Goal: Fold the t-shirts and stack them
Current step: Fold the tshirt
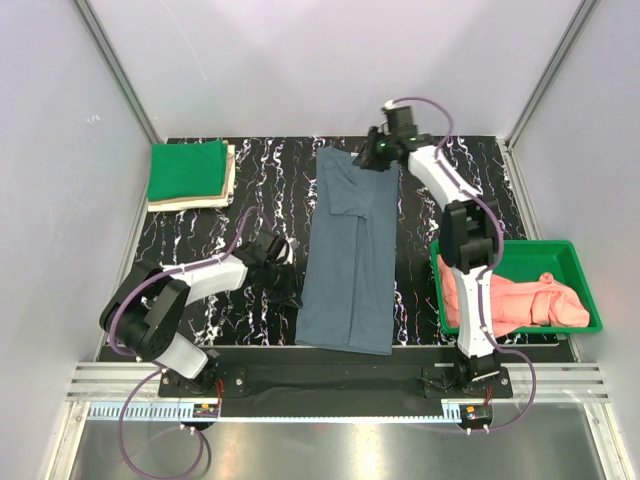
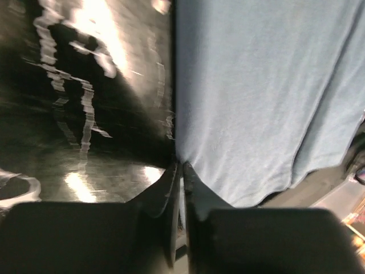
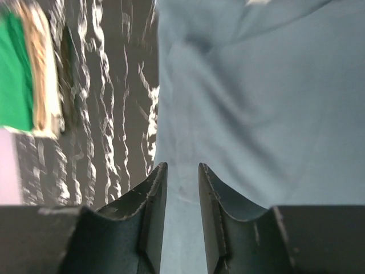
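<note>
A blue-grey t-shirt [image 1: 350,260] lies folded lengthwise in a long strip down the middle of the black marbled table [image 1: 265,190]. My left gripper [image 1: 292,292] is at the strip's left edge near its front end. In the left wrist view the left gripper [image 2: 181,165] is shut on the edge of the shirt [image 2: 256,85]. My right gripper [image 1: 373,155] is over the strip's far right corner. In the right wrist view the right gripper [image 3: 182,166] has its jaws slightly apart above smooth shirt cloth [image 3: 256,103].
A folded green shirt [image 1: 187,170] lies on a folded beige one [image 1: 228,180] at the back left; both show in the right wrist view [image 3: 14,74]. A green tray [image 1: 575,270] at the right holds a crumpled salmon shirt [image 1: 520,300].
</note>
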{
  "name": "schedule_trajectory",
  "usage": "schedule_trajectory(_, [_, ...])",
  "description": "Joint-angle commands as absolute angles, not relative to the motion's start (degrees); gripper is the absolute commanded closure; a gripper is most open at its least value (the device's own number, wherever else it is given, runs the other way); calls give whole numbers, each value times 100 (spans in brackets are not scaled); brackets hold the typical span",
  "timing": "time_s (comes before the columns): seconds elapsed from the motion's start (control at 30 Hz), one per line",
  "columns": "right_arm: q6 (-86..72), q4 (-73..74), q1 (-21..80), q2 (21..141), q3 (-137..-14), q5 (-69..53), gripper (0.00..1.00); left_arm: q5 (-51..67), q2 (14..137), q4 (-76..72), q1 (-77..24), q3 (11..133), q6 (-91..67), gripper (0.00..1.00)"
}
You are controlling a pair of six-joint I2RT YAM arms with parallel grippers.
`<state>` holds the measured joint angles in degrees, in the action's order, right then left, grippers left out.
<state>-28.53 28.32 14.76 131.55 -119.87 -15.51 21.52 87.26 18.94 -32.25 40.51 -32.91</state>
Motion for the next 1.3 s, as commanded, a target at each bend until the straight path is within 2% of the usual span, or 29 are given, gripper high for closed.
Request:
schedule_trajectory(0.0, [-2435,3120,1713,13333,-12217,-976,65,2180,8562,1556,-3436,3885,-3445,95])
schedule_trajectory(0.03, [-2313,3155,1888,13420,-12252,-880,67,2162,8508,1503,-3524,3806,-3593,100])
schedule_trajectory(0.2, [-1952,3322,2328,13509,-12243,-467,68,2214,8122,968,-3639,3385,-4261,100])
schedule_trajectory(0.47, [-1697,3314,2628,13456,-12059,-589,67,2250,7752,431,-3718,3102,-4983,100])
schedule_trajectory(0.67, [-1328,3305,3014,13342,-11716,-237,67,2145,7796,431,-3841,3041,-5115,84])
schedule_trajectory(0.9, [-1222,3278,3261,13377,-11514,174,62,2040,7717,623,-3902,3199,-5159,81])
schedule_trajectory(1.07, [-1090,3278,3340,13438,-11487,395,63,1811,7585,852,-3902,3252,-5054,69])
schedule_trajectory(1.27, [-1020,3287,3357,13456,-11373,598,65,1600,7427,1142,-3902,3419,-4904,64])
